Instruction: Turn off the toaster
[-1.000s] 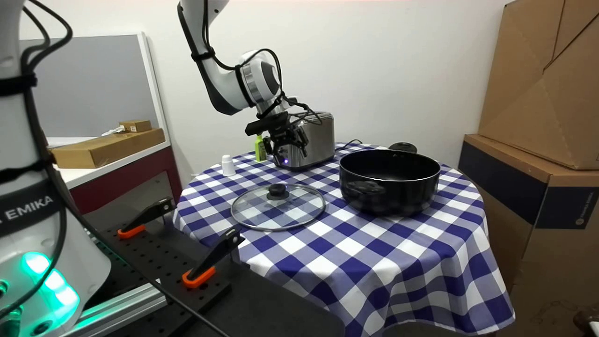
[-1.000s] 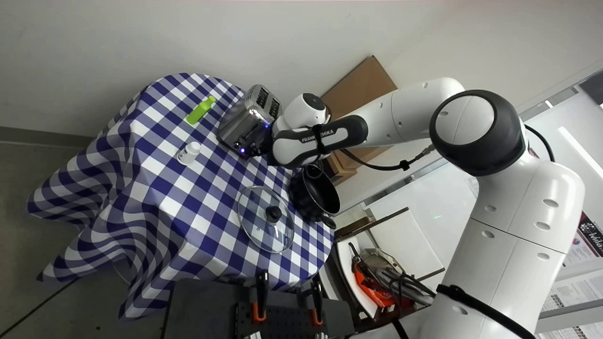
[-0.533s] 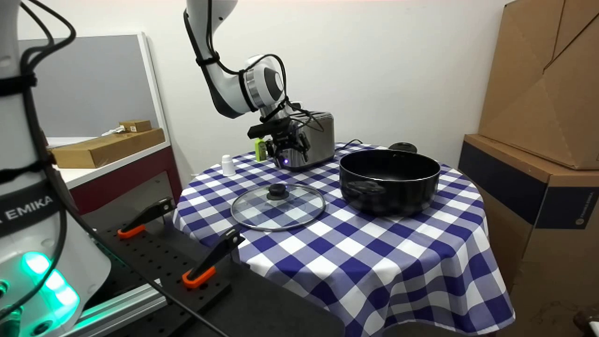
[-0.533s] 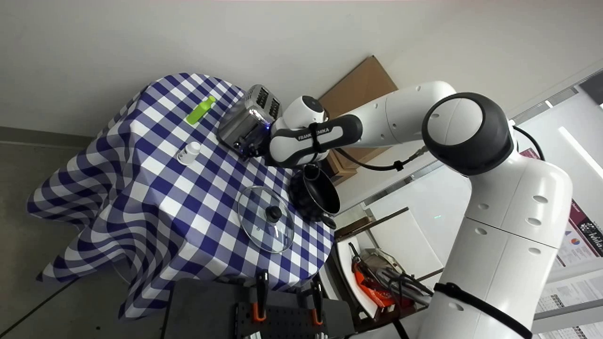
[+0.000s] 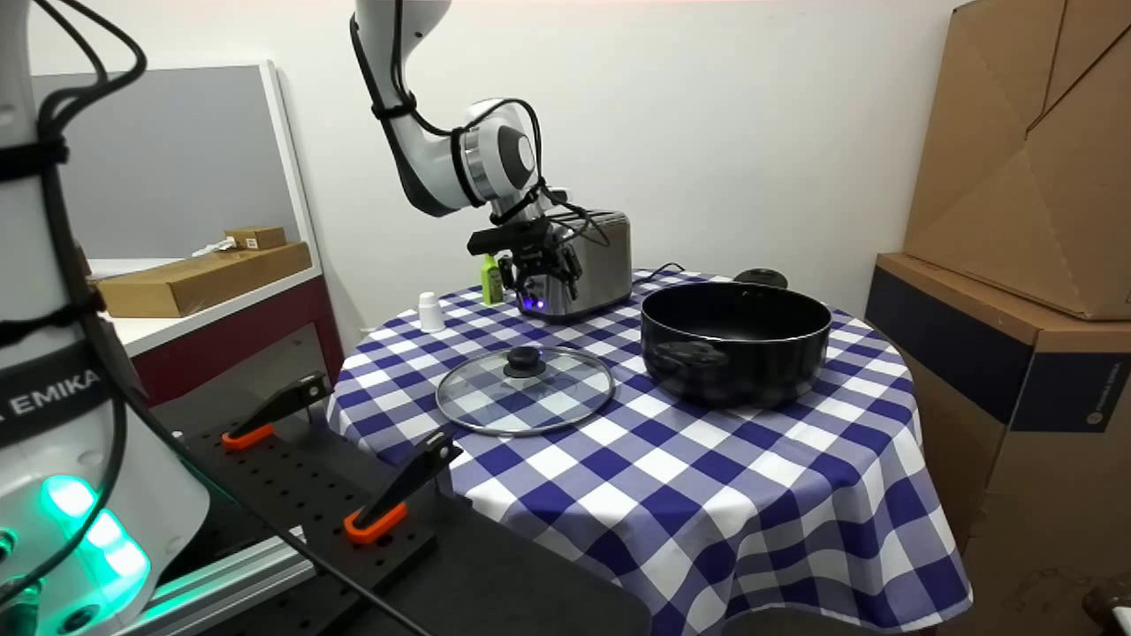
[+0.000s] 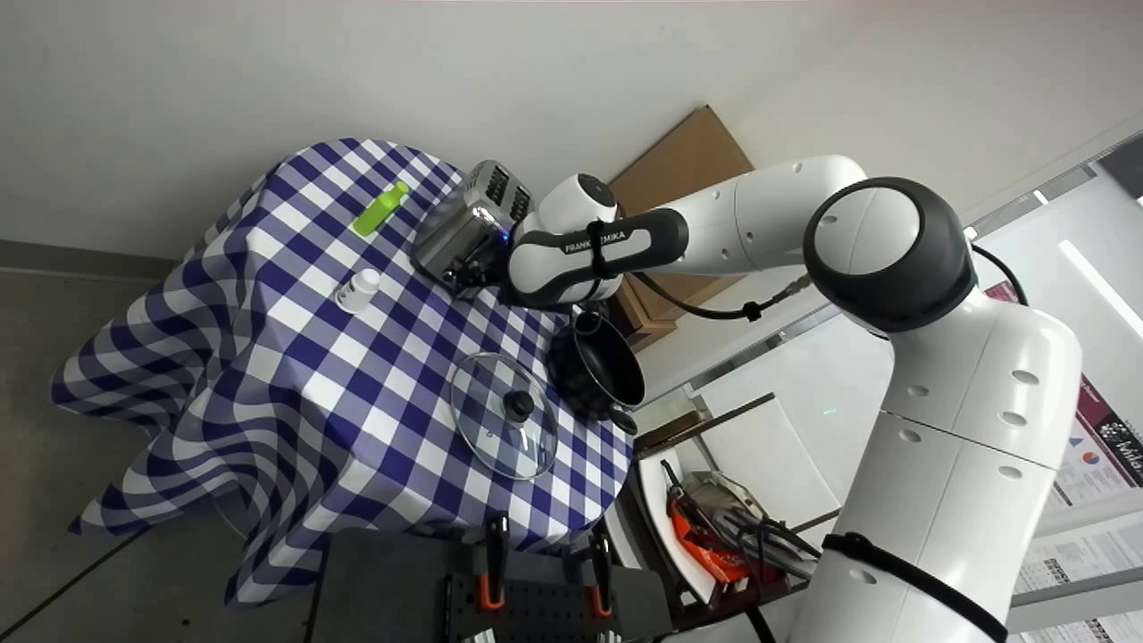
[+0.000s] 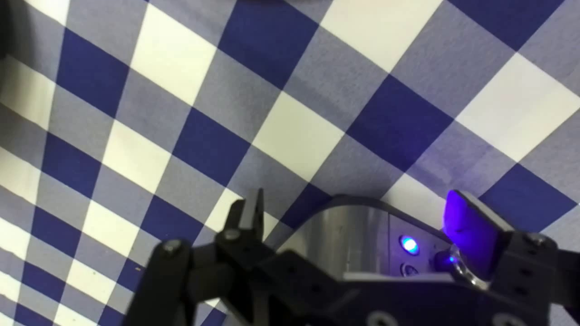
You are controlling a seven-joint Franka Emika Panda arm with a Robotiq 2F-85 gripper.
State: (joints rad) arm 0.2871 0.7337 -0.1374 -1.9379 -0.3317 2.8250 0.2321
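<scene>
Under the jaws is a checked cloth [image 5: 649,446]. A white bottle [image 6: 359,291] is on one side, a black pot [image 5: 735,353] on the other.

Toaster [image 6: 464,228]: polished silvery metal with mirror-like highlights. Pot [image 5: 747,364]: smooth, dark, glossy on wall and rim. Lid [image 5: 530,399]: clear, smooth glass edged in metal-looking trim, its knob [image 5: 524,359] dark and plastic-looking. Checked tablecloth [image 5: 667,477]: matt woven fabric. Carton [image 5: 1025,168]: matt cardboard, faintly creased. White bottle [image 6: 358,291]: smooth, plastic-looking. Robot arm [image 6: 960,402]: smooth, glossy white shell. Jaws: dark, mostly matt, with small shiny metal screws [image 7: 381,318].
</scene>
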